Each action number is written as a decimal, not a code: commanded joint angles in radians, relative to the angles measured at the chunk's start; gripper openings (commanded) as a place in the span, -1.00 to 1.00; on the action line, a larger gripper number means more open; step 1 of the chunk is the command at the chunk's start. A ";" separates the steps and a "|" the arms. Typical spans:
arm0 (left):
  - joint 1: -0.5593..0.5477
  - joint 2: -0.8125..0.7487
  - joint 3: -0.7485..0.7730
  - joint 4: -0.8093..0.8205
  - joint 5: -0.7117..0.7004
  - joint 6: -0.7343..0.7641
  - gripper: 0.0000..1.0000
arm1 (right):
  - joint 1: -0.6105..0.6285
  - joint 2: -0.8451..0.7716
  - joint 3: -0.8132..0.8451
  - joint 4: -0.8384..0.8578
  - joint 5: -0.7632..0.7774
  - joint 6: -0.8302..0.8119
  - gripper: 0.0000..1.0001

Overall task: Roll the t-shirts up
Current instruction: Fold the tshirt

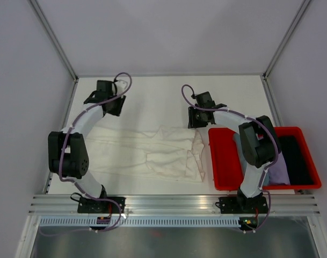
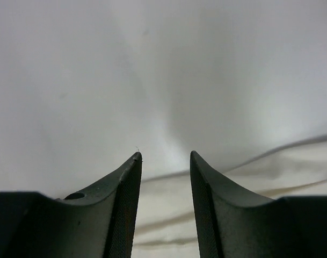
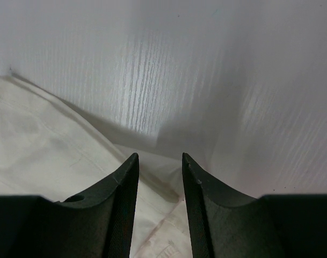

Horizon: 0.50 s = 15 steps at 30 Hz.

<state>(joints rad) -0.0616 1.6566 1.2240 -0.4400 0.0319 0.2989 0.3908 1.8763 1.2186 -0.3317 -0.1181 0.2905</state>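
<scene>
The cream shirt [image 1: 152, 153] lies spread and wrinkled across the middle of the desk [image 1: 152, 99], its right end just beside the red bin [image 1: 219, 161]. In the bin a black shirt [image 1: 295, 158] and a lilac shirt [image 1: 280, 173] are partly hidden by the right arm. The left hand [image 2: 164, 156] is held apart and empty near the cream shirt's far edge. The right hand [image 3: 158, 156], likewise apart and empty, is over its far right corner.
</scene>
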 commanded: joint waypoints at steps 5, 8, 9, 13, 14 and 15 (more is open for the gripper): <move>-0.331 0.233 0.256 -0.091 0.138 -0.007 -0.02 | 0.000 -0.072 -0.030 0.014 0.008 -0.011 -0.14; -0.356 0.345 0.334 -0.091 0.213 -0.079 0.01 | 0.000 -0.097 -0.037 0.016 0.011 -0.010 -0.18; -0.362 0.388 0.351 -0.091 0.256 -0.095 0.01 | 0.000 -0.104 -0.050 0.019 0.009 -0.008 -0.21; -0.382 0.477 0.419 -0.091 0.312 -0.139 0.01 | -0.001 -0.143 -0.076 0.023 0.001 -0.011 -0.22; -0.383 0.492 0.428 -0.089 0.319 -0.152 0.01 | -0.003 -0.150 -0.079 0.025 -0.002 -0.013 -0.21; -0.386 0.515 0.437 -0.089 0.335 -0.158 0.01 | -0.003 -0.154 -0.090 0.029 -0.009 -0.013 -0.22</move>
<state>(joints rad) -0.4431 2.1372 1.5917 -0.5236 0.2752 0.2138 0.3904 1.7763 1.1473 -0.3290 -0.1162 0.2874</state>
